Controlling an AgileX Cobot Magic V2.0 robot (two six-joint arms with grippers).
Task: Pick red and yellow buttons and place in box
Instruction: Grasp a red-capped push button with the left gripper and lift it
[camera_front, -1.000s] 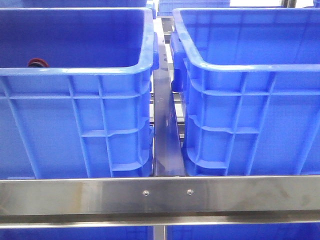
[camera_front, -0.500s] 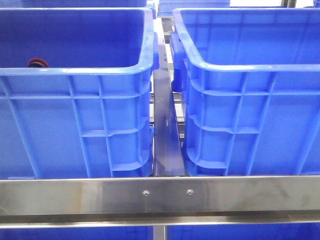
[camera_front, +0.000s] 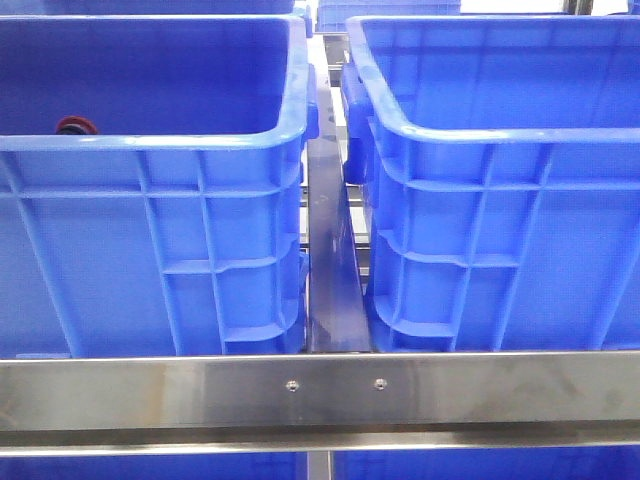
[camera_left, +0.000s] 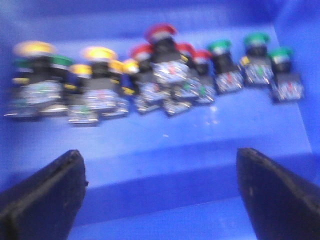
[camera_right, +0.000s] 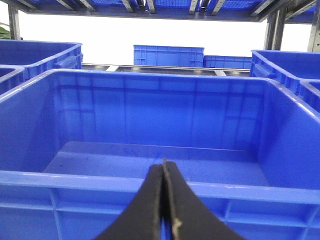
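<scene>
In the left wrist view a row of push buttons lies on a blue crate's floor (camera_left: 165, 150): yellow-capped ones (camera_left: 35, 48), red-capped ones (camera_left: 161, 32) and green-capped ones (camera_left: 257, 39). The picture is blurred. My left gripper (camera_left: 160, 170) is open and empty, its black fingers (camera_left: 47, 192) wide apart short of the buttons. In the front view a red button (camera_front: 75, 126) peeks over the left crate's rim (camera_front: 150, 140). My right gripper (camera_right: 163, 167) is shut and empty, in front of the near wall of an empty blue crate (camera_right: 150, 125).
Two large blue crates stand side by side, the right one (camera_front: 500, 130) across a narrow gap (camera_front: 330, 270). A steel rail (camera_front: 320, 390) crosses in front. More blue crates (camera_right: 168, 55) stand behind on the rack.
</scene>
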